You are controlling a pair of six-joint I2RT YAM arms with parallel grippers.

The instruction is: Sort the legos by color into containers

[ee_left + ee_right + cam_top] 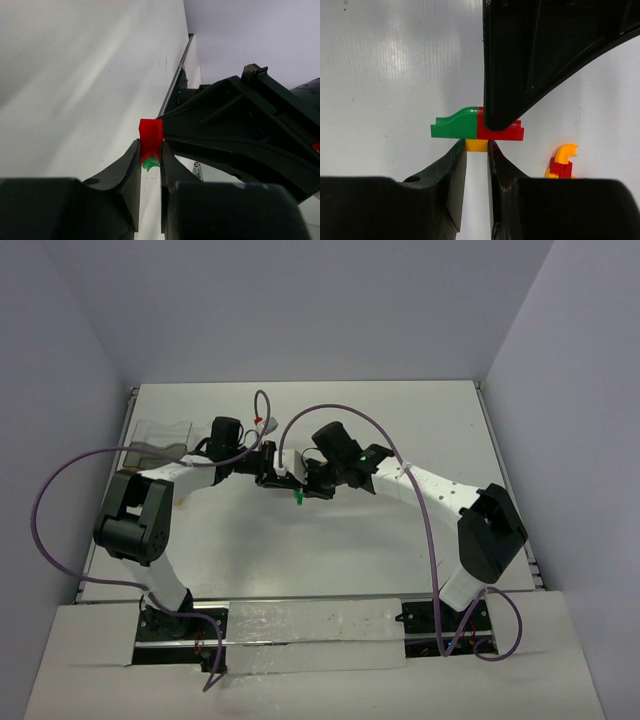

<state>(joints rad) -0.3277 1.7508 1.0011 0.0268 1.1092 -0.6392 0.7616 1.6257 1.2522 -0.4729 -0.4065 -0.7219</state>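
Both grippers meet over the table's middle on one joined clump of legos. In the right wrist view my right gripper point(476, 148) is shut on an orange-yellow brick point(476, 145) that carries a green brick point(454, 125) and a red brick point(506, 133) side by side. In the left wrist view my left gripper point(150, 151) is shut on the red brick point(150, 136), with the green brick point(150, 163) showing between its fingers. In the top view the left gripper point(272, 477) and the right gripper point(310, 483) touch, and the green brick point(298, 498) hangs below them.
A small clump of red and orange-yellow legos point(561, 163) lies on the white table beside the right gripper. The clear containers point(160, 436) stand at the far left, behind the left arm. Purple cables arc over both arms.
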